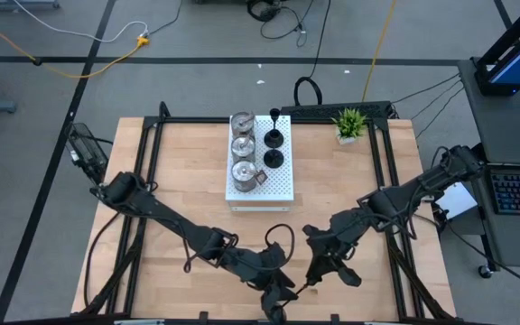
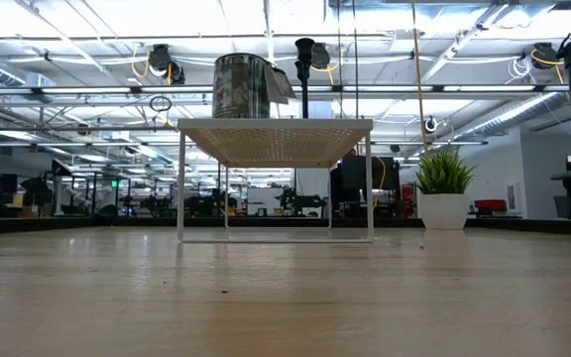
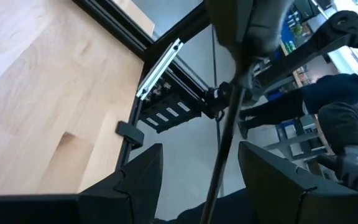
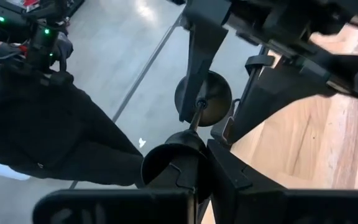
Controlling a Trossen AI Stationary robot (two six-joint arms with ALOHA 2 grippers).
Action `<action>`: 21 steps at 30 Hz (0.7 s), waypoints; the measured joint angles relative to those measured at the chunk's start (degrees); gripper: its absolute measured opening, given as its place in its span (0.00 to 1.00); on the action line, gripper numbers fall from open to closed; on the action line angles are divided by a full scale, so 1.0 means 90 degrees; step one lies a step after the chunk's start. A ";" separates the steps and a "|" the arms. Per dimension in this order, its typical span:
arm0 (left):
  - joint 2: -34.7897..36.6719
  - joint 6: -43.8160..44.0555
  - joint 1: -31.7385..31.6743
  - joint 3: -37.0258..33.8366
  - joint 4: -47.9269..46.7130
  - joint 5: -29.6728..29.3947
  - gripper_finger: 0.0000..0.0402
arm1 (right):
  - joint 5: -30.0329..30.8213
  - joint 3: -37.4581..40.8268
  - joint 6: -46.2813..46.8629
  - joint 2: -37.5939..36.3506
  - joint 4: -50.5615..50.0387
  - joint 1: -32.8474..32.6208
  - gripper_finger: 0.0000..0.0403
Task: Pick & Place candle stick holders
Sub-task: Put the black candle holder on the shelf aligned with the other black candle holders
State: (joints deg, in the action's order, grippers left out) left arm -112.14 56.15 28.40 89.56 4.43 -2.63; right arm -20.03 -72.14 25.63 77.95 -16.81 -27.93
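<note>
Board bearing candle stick holders

The high view looks straight down on the whole table. The low view sits at tabletop height, facing level across it toward the far room. Both share the white perforated board and potted plant. Wrist views look closely past the table's near edge.
</note>
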 joint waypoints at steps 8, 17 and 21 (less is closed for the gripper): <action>-0.0117 0.0178 0.0033 0.0000 0.0037 0.0006 0.53 | -0.0137 0.0002 -0.0113 0.0000 0.0039 0.0134 0.02; -0.0104 0.0155 0.0032 0.0000 0.0024 0.0035 0.41 | -0.0134 0.0002 -0.0141 0.0000 0.0035 0.0149 0.02; -0.0104 0.0154 0.0036 0.0000 0.0022 0.0137 0.22 | -0.0116 0.0002 -0.0141 0.0000 0.0020 0.0149 0.02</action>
State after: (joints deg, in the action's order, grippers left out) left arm -113.08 57.54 28.73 89.56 4.62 -1.40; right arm -21.07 -72.12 24.36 77.95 -16.62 -26.59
